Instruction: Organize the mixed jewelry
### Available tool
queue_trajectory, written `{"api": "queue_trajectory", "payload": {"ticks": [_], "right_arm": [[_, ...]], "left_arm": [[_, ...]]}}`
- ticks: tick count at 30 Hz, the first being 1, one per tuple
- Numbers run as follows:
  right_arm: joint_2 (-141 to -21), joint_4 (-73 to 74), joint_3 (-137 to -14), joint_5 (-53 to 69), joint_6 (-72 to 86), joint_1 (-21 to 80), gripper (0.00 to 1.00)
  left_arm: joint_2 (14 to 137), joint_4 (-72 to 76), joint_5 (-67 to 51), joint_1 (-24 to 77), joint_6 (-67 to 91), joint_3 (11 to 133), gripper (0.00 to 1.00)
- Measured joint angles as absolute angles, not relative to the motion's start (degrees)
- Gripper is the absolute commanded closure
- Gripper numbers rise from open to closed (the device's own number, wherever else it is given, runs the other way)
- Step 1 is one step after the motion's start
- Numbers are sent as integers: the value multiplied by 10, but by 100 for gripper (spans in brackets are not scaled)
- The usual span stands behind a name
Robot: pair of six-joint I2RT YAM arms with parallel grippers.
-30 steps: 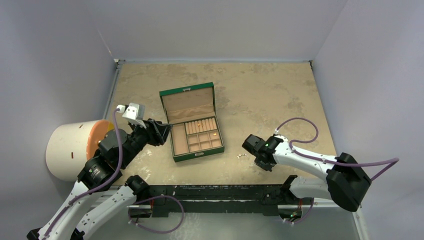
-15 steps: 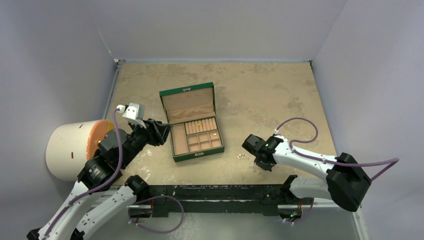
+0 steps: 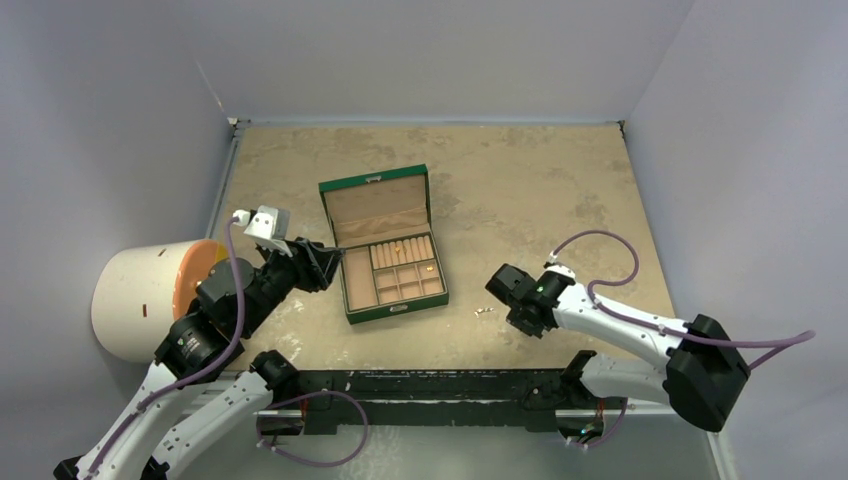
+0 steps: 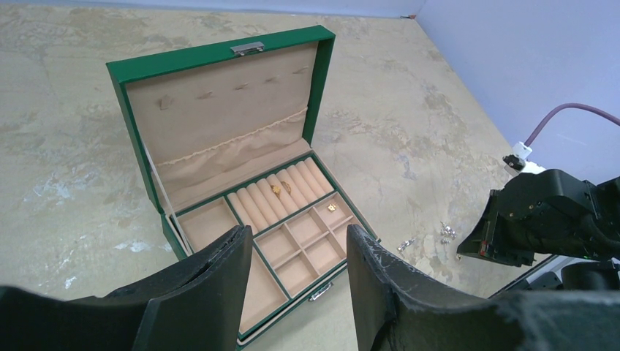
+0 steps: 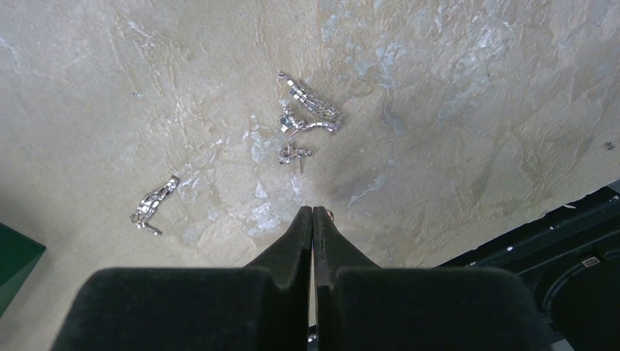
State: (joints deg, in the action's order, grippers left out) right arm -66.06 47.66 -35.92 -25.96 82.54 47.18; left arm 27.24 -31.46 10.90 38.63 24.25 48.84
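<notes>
- My right pincer [image 5: 313, 213] is pressed fully shut, its tips down close to the worktop [image 3: 520, 190]. A tiny speck shows just beside the tips. I cannot tell whether it is pinched or only lying there.
- The loose jewelry lies just ahead of those tips. There is a small cluster of silver pieces [image 5: 313, 104], with a little stud [image 5: 295, 153] nearer to the pincer.
- One short silver strip [image 5: 153, 201] lies apart from the cluster, off to the left in the right wrist view.
- In the top view this scatter sits on bare worktop between the green box [image 3: 395, 311] and the right pincer, near the front edge.
- The box stands left of the worktop's middle, with its lid open and leaning back.
- Inside it, two gold rings [image 4: 280, 189] rest on the ring rolls. One small gold piece [image 4: 331, 208] lies in a square compartment near the box's right side.
- My left pincer [image 4: 298, 241] is roughly half open with nothing between its fingers. It hovers by the box's left side, facing across it.
- A white drum with an orange face [image 3: 140, 300] sits at the far left, beside the left arm.
</notes>
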Motion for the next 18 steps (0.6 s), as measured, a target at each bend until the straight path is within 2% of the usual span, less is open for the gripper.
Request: {"api": "queue_trajectory", "payload": {"ticks": [9, 18], "right_arm": [[-659, 477, -395, -260, 799, 472, 100], [-705, 470, -505, -276, 747, 472, 100]], "left_arm": [[270, -315, 109, 386, 243, 488, 50], [267, -315, 109, 386, 243, 488, 50]]}}
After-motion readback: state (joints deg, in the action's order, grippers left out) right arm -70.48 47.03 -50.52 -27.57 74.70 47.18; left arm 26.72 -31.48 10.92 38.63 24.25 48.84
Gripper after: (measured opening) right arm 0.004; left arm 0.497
